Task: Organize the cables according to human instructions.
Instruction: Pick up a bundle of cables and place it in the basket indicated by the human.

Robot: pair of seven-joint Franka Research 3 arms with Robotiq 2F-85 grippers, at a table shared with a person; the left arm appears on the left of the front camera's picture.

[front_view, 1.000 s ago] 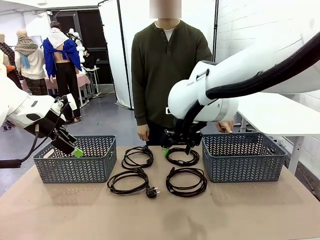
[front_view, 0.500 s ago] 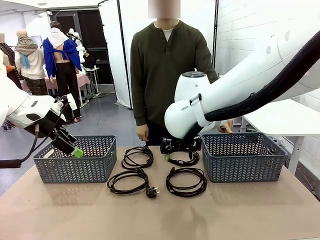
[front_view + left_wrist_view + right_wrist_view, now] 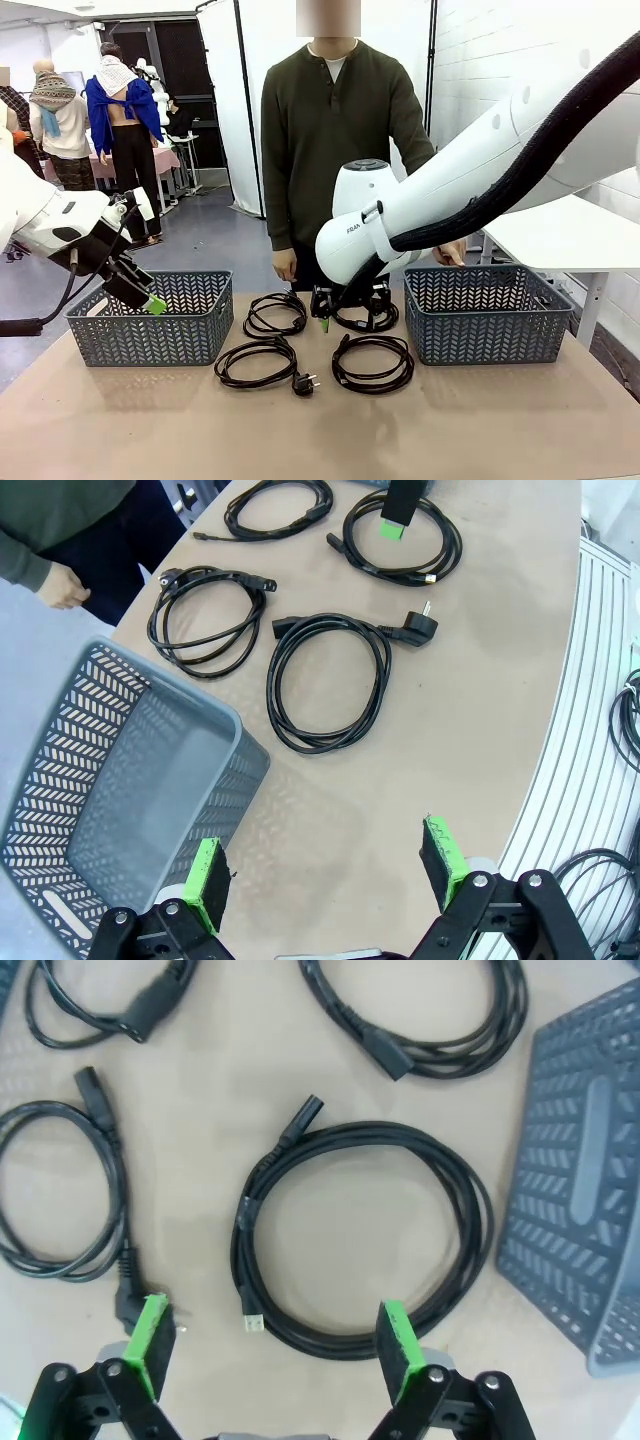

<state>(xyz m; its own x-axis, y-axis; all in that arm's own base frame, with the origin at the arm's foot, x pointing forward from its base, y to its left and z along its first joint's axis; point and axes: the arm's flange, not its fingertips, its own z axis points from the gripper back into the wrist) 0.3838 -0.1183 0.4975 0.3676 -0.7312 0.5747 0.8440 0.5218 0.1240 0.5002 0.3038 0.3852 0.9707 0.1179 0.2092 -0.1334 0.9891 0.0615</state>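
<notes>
Four coiled black cables lie between two baskets: far left (image 3: 275, 313), near left (image 3: 256, 362) with a round-pin plug, far right (image 3: 366, 319) and near right (image 3: 372, 363). My right gripper (image 3: 345, 312) hangs open over them. In its wrist view the right gripper (image 3: 275, 1345) is straight above the near right cable (image 3: 365, 1240), apart from it, nothing between the fingers. Out to the left, my left gripper (image 3: 150, 300) is open and empty beside the left basket; in its wrist view the left gripper (image 3: 325, 875) is high above the table. The human (image 3: 335, 150) stands at the far edge, hands low.
A grey lattice basket (image 3: 150, 320) stands left of the cables, and a second one (image 3: 487, 315) right of them. In the right wrist view the right basket's wall (image 3: 580, 1160) is close beside the near right cable. The near half of the brown tabletop (image 3: 320, 430) is bare.
My right arm has turned and moved lower, bringing its open gripper down over the right-hand cables. The left arm, the cables and the person have not moved.
</notes>
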